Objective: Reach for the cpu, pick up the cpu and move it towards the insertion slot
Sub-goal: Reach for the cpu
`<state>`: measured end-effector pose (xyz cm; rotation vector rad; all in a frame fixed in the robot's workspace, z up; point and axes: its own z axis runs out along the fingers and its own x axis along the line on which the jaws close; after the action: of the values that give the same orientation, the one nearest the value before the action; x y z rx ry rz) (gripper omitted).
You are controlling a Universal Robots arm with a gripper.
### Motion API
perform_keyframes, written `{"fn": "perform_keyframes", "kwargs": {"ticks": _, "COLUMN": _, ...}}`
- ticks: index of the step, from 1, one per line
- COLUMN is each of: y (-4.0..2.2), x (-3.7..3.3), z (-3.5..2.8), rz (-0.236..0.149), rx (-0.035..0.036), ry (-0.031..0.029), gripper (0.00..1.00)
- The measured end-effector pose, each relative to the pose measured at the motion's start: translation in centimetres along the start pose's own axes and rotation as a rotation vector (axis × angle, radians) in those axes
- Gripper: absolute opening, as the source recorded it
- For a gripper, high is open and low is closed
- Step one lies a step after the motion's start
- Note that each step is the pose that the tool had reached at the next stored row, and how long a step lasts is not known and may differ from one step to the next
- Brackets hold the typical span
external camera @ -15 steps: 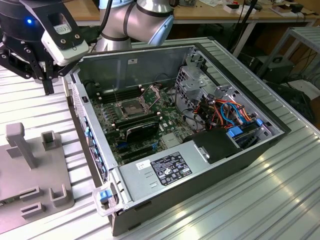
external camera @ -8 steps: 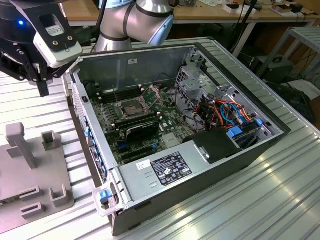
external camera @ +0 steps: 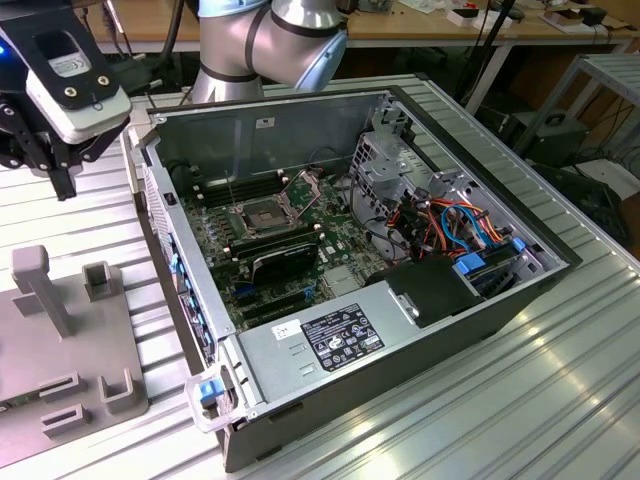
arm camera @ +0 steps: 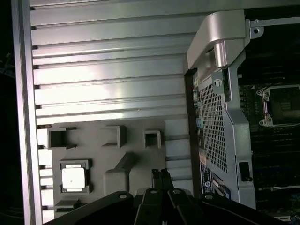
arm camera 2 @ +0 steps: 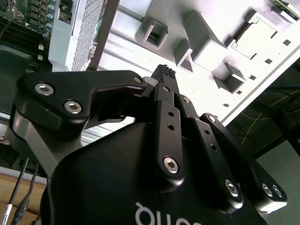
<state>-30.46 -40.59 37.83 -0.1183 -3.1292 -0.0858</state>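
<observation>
Ribbed metal table (external camera: 480,400) holds a grey tray (arm camera: 93,150). Empty gripper (arm camera: 160,172), fingers (arm camera: 155,180) together, hangs over it; the cpu (arm camera: 74,178) lies to the side away from the insertion slot (external camera: 262,213).

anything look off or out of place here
Nothing stands out. The cpu lies flat in its holder pocket, the slot has its plate hinged up, and the gripper is apart from the cpu.
</observation>
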Motion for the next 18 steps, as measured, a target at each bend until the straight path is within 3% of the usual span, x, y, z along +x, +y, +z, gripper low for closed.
{"fn": "perform_keyframes", "kwargs": {"ticks": 11, "y": -0.24, "x": 2.51, "z": 0.06, "rz": 0.0, "rx": -0.0004, "ry": -0.0051, "gripper": 0.11}}
{"fn": "perform_keyframes", "kwargs": {"ticks": 18, "y": -0.37, "x": 4.12, "z": 0.08, "rz": -0.001, "rx": -0.001, "ry": -0.0124, "gripper": 0.11}}
